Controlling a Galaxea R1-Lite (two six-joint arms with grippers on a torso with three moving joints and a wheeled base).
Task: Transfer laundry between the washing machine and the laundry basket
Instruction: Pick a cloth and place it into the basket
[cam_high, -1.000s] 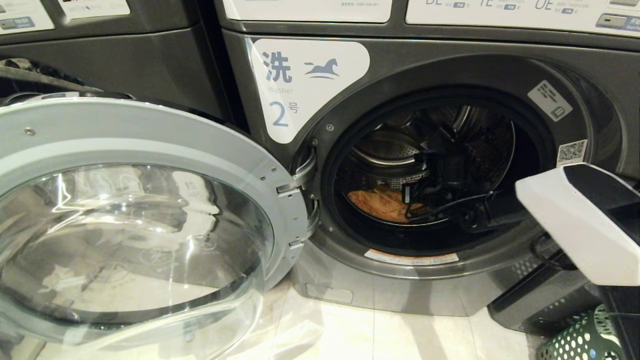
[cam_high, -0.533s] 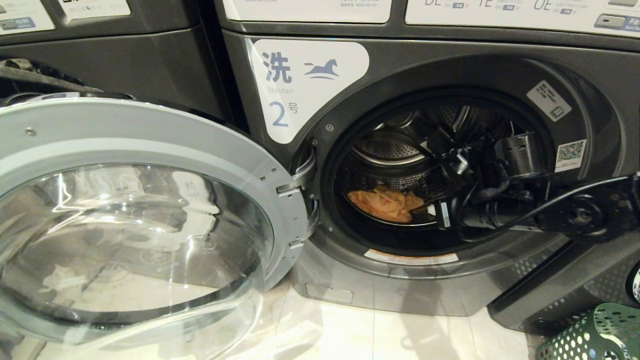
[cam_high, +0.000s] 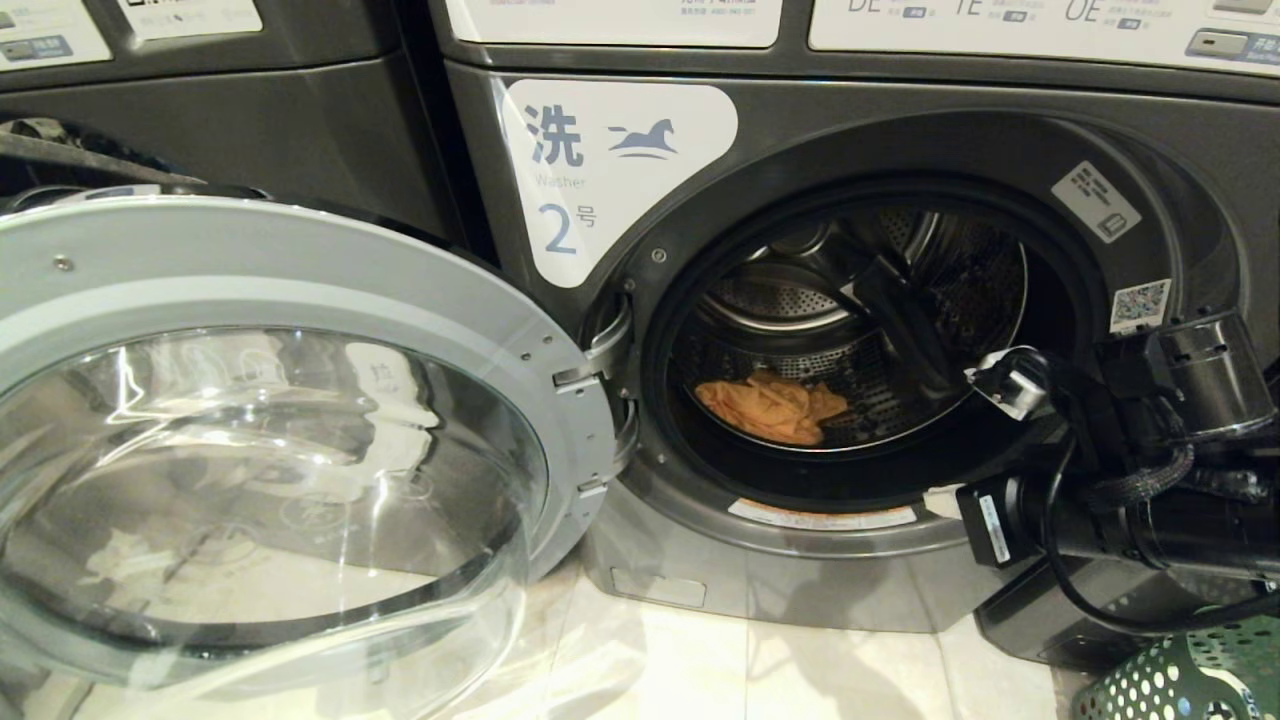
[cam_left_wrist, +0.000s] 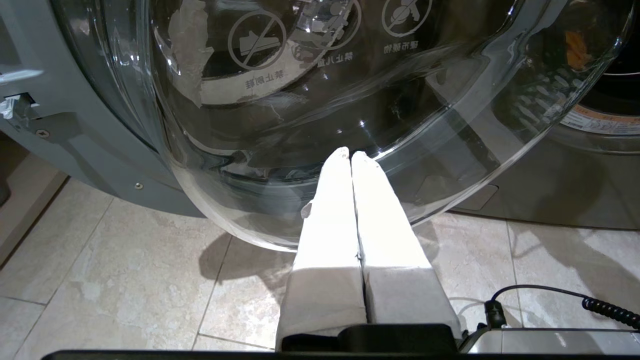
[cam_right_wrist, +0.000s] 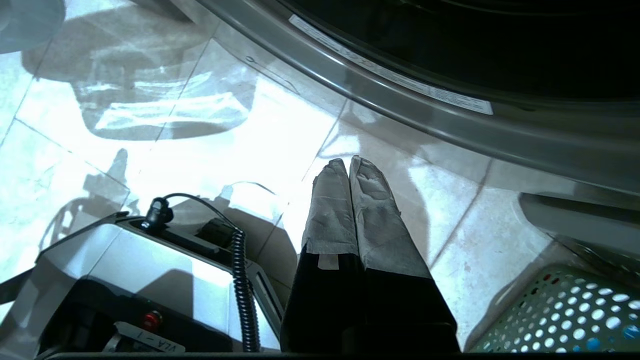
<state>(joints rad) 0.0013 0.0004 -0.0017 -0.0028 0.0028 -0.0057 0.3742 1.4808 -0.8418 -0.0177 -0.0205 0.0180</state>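
The grey washing machine (cam_high: 620, 180) has its door open, and an orange piece of laundry (cam_high: 770, 408) lies on the drum floor. A corner of the green perforated laundry basket (cam_high: 1180, 680) shows on the floor at the lower right. My right arm (cam_high: 1150, 520) hangs outside the drum, low at the right of the opening. Its gripper (cam_right_wrist: 348, 162) is shut with nothing in it and points down at the tiles between the machine's front rim (cam_right_wrist: 400, 95) and the basket (cam_right_wrist: 565, 310). My left gripper (cam_left_wrist: 350, 152) is shut and empty, parked close to the door glass.
The round glass door (cam_high: 250, 450) stands swung out wide to the left and fills that side. A dark box (cam_high: 1060, 610) sits on the floor beside the basket. My own base with a coiled cable (cam_right_wrist: 135, 280) lies below the right gripper. Pale floor tiles (cam_high: 700, 670) run before the machine.
My right arm has drawn back out of the drum and risen a little, to the right, outside the opening. The orange laundry stays where it was in the drum. The left arm has not moved.
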